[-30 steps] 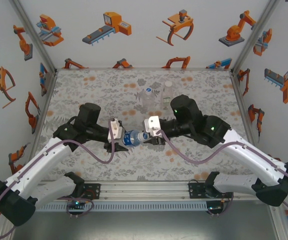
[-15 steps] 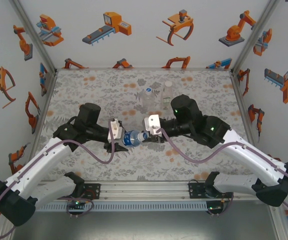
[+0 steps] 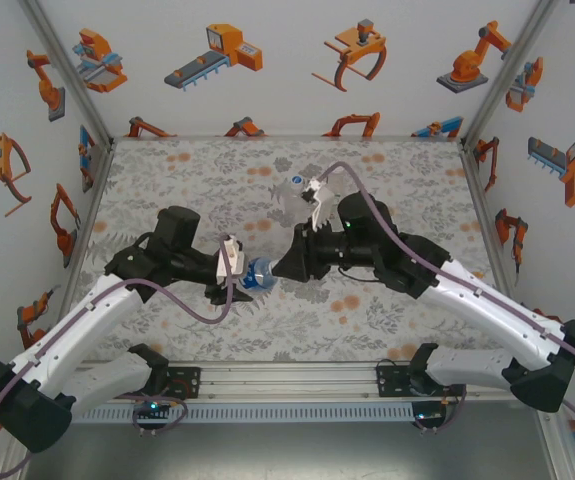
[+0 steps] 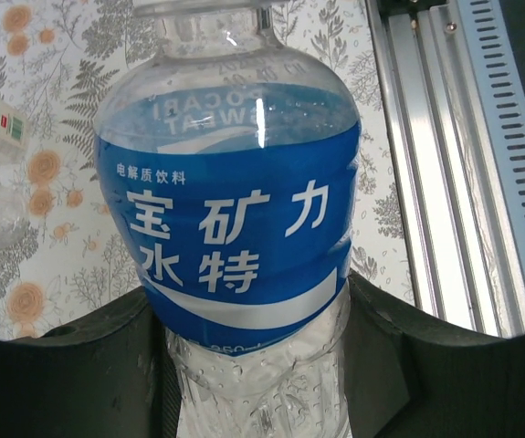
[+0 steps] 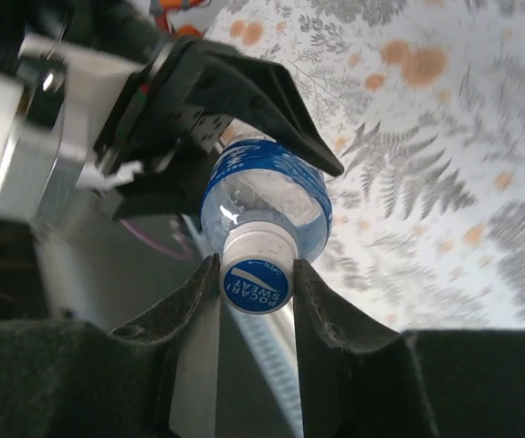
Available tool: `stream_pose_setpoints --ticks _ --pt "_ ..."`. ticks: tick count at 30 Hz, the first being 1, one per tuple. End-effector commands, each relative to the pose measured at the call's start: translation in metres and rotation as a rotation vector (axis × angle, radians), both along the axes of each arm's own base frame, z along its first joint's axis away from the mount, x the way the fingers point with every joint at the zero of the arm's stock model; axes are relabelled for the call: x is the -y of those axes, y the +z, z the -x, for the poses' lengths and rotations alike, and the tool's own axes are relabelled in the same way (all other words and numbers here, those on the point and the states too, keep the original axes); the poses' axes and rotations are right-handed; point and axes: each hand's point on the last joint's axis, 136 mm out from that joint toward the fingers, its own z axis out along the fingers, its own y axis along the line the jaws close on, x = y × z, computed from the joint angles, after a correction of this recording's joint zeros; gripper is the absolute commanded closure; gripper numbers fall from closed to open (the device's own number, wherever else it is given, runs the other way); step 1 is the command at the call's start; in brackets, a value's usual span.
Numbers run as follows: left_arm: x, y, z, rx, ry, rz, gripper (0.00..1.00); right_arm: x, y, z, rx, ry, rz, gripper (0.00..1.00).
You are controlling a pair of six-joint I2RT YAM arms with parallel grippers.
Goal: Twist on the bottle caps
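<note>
Two grippers meet above the middle of the floral table. The left gripper is clamped around the lower body of the blue-labelled bottle, which is tipped sideways with its neck toward the right arm. The right gripper pinches narrowly on the white-and-blue cap sitting on that neck. Another clear bottle stands farther back, partly hidden

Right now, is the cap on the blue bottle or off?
On: the cap sits on the bottle, gripped by the right claw.
</note>
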Motion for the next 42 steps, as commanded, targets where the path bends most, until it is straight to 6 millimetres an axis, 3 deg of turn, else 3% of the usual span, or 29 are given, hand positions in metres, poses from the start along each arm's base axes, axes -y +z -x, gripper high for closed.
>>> stream_pose_setpoints --ticks 1,6,8,10,15,21,28,33,42 --pt "0.008 0.022 0.012 0.050 -0.093 0.086 1.00 0.014 -0.009 -0.028 -0.368 -0.377 -0.137 1.00" --pt "0.008 0.022 0.012 0.051 -0.093 0.086 1.00 0.022 -0.002 -0.033 -0.288 -0.400 -0.141 1.00" --pt "0.008 0.022 0.012 0.049 -0.094 0.085 1.00 0.024 0.006 -0.034 -0.213 -0.376 -0.128 0.89" --pt "0.008 0.022 0.012 0.049 -0.093 0.085 1.00 0.028 0.014 -0.035 -0.132 -0.357 -0.100 0.70" --pt "0.008 0.023 0.012 0.052 -0.094 0.087 1.00 0.024 0.048 -0.025 0.226 -0.160 -0.057 0.53" --pt "0.007 0.023 0.013 0.054 -0.095 0.089 1.00 0.009 0.066 0.011 0.674 0.236 0.034 0.49" --pt "0.007 0.024 0.013 0.056 -0.095 0.090 1.00 0.003 0.063 0.055 0.968 0.646 0.079 0.48" --pt "0.007 0.024 0.014 0.060 -0.097 0.092 1.00 0.004 0.053 0.066 1.088 0.746 0.082 0.47" --pt "0.007 0.024 0.015 0.053 -0.110 0.099 1.00 -0.004 0.031 0.068 1.089 0.768 0.090 0.51"
